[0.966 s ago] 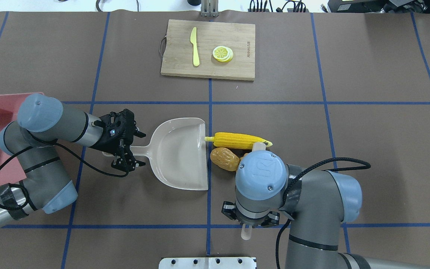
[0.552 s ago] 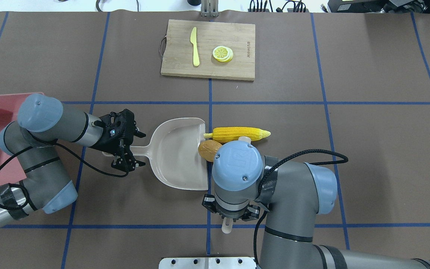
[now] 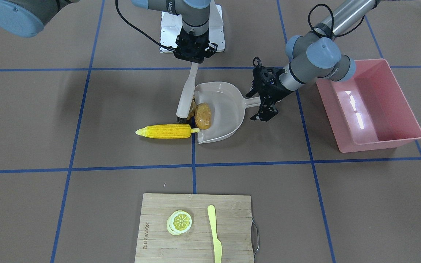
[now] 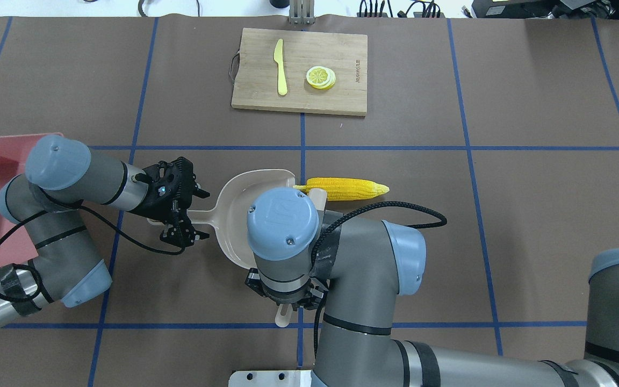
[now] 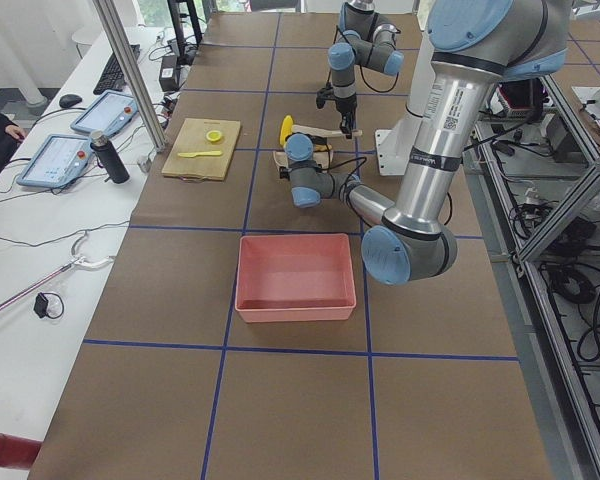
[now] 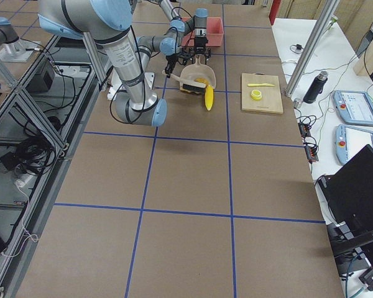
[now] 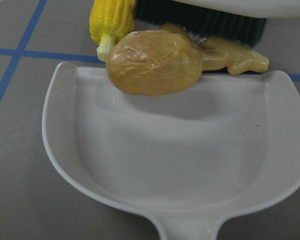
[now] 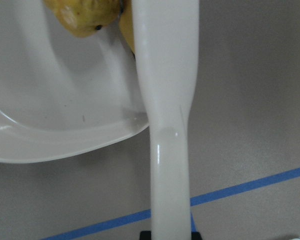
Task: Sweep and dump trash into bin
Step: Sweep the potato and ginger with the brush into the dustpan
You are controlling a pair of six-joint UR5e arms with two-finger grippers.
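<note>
l end effector (image 3: pixel 257 103) & r end effector (image 3: pixel 194 61) clamped.

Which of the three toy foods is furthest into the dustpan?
The brown potato: it sits on the lip of the dustpan. The ginger root and corn cob lie just outside, by the brush.

Bright yellow, rowed kernels on the corn cob (image 3: pixel 166 131), paler at the stalk end. Glossy golden brown on the wrinkled potato (image 3: pixel 203 115); duller tan on the ginger root (image 7: pixel 235 56). Beige dustpan (image 3: pixel 228 95), cream brush (image 3: pixel 188 91) with black bristles. Glossy pink bin (image 3: pixel 378 145). Matte brown table (image 3: pixel 86 109), gridded with blue lines. Pale wood-grain cutting board (image 3: pixel 159 241), yellow lemon slice (image 3: pixel 179 221), pale yellow knife (image 3: pixel 215 233).
</note>
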